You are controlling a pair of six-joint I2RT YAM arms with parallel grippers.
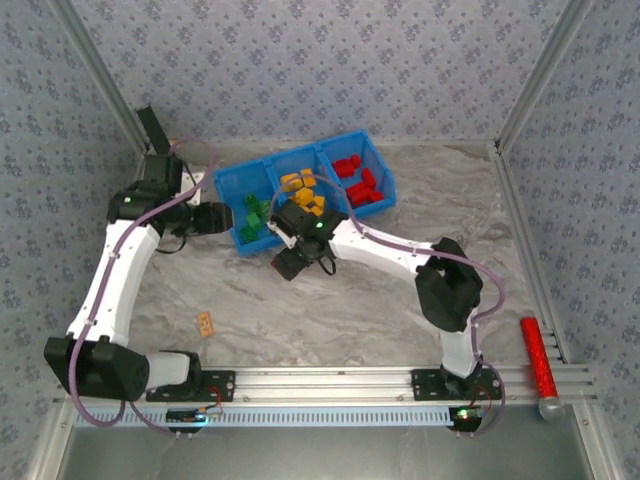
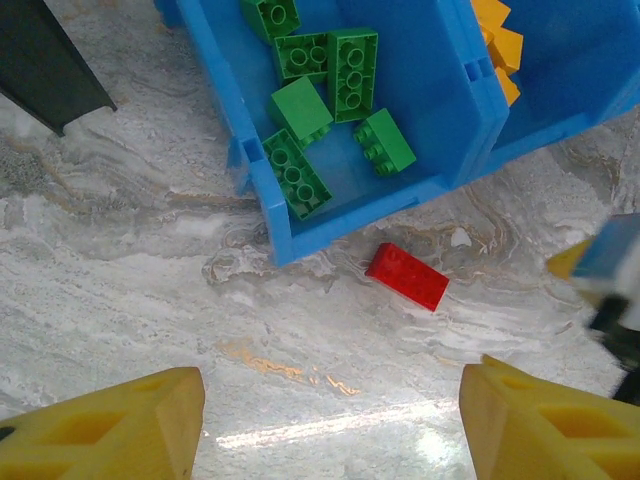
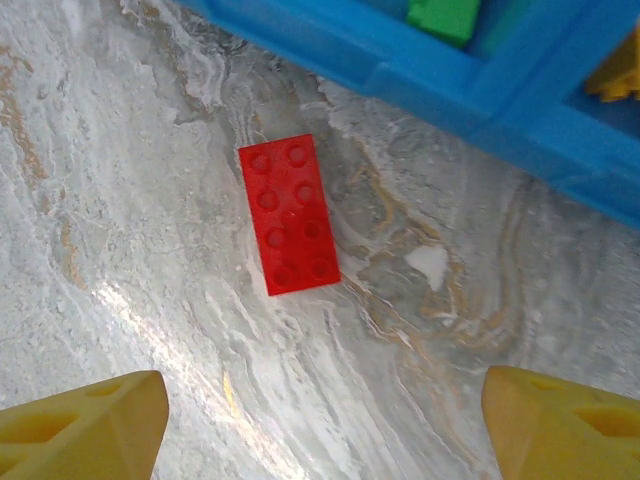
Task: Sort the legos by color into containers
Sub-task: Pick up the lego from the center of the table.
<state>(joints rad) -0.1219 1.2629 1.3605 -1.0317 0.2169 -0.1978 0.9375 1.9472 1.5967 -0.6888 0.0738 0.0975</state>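
Broadly, a grey marbled tabletop (image 1: 400, 320) spreads across the top view, walled in by patterned panels. Two white arms rise from the bottom edge: the left arm (image 1: 115, 280) climbs the left side of the frame, and the right arm (image 1: 380, 255) slants from lower right toward the centre.

In the upper middle sits the blue bin (image 1: 225, 185), slightly askew, with three compartments side by side. Green bricks (image 1: 252, 218) lie in the one at the left end, orange-yellow bricks (image 1: 300, 185) in the middle one, and red bricks (image 1: 358, 180) at the right end.

The left claw (image 2: 330, 425) hangs over bare tabletop just outside the bin's green compartment. Its yellow fingers (image 2: 120, 430) are spread to the lower corners of the frame, gripping nothing. The right claw (image 3: 320, 420) is likewise wide apart and empty (its fingertips sit at the lower corners of its own view).

One red brick (image 3: 288, 213) lies studs up on the tabletop, near the bin's outer wall but not touching it. It sits above the gap of the right claw in the right wrist view, and centre-right in the left wrist view.

A small tan tile (image 1: 206, 322) lies alone at lower left.
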